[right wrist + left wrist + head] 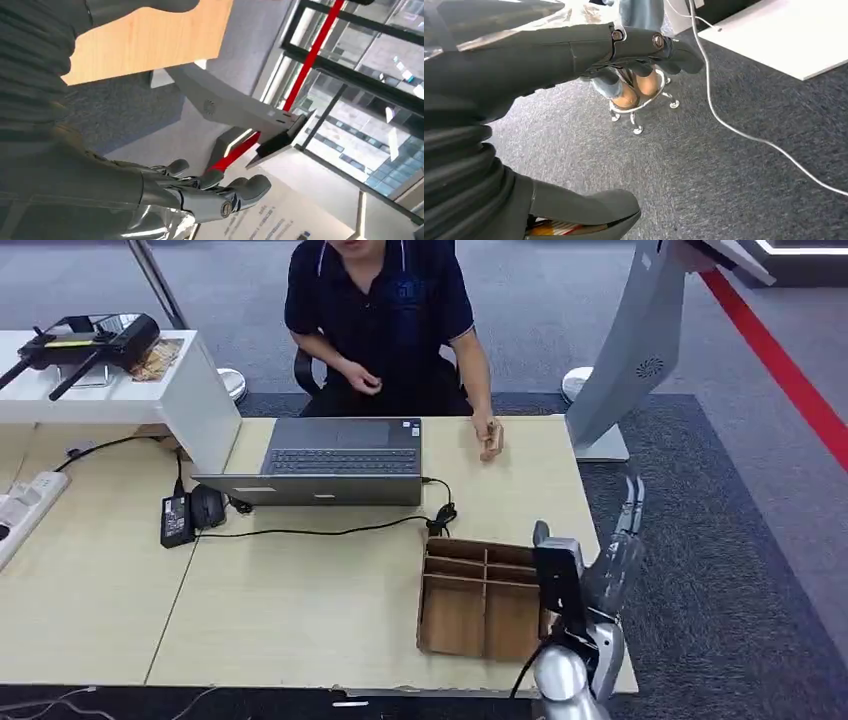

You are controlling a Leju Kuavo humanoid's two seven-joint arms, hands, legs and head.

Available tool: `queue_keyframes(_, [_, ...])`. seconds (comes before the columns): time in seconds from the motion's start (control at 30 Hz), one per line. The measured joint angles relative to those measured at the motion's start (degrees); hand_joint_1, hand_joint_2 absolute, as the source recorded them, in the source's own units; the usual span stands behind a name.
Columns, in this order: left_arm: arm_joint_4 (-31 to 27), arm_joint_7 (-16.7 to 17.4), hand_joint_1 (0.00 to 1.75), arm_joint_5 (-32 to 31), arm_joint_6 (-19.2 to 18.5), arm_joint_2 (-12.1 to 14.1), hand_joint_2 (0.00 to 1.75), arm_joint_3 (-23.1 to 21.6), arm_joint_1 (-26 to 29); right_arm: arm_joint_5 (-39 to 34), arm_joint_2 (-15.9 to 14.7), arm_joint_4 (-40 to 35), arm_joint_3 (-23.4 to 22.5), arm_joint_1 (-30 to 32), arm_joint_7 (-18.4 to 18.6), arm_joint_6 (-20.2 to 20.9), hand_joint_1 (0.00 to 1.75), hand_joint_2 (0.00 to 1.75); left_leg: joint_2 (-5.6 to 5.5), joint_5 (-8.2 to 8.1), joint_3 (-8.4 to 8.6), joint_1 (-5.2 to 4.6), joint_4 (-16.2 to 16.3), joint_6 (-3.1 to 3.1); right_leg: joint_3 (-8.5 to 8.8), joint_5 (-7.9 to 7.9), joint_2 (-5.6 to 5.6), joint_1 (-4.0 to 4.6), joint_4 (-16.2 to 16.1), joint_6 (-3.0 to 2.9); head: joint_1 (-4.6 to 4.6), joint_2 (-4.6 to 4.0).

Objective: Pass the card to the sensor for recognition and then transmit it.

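A small tan card-like object (491, 439) stands on the far side of the desk, held by the hand of a person (385, 310) seated behind the laptop. The grey sensor kiosk (640, 350) rises off the desk's far right corner, and its slanted screen head (280, 137) appears in the right wrist view. My right hand (622, 540) is raised past the desk's right edge with fingers (220, 197) stretched out, holding nothing, well short of the card. My left hand (589, 55) hangs over grey carpet, its fingers and thumb (589, 210) apart and nothing between them.
A wooden compartment box (478, 595) sits on the desk (300, 610) just left of my right arm. An open laptop (335, 462) with a cable, a mouse and a power brick (176, 518) lies further left. A white counter (190, 390) stands at far left.
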Motion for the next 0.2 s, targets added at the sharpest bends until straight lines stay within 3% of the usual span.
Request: queue_keyframes(0.2, [-0.33,0.09,0.0,-0.15,0.0,-0.15,1.75,0.94,0.02,0.77,0.06,-0.02,-3.34,0.82,0.0,-0.02,0.0,1.75,0.0,0.0,0.0,0.0,0.0,0.0,0.0,0.0,0.0,0.0,0.0,0.0,0.0,0.0])
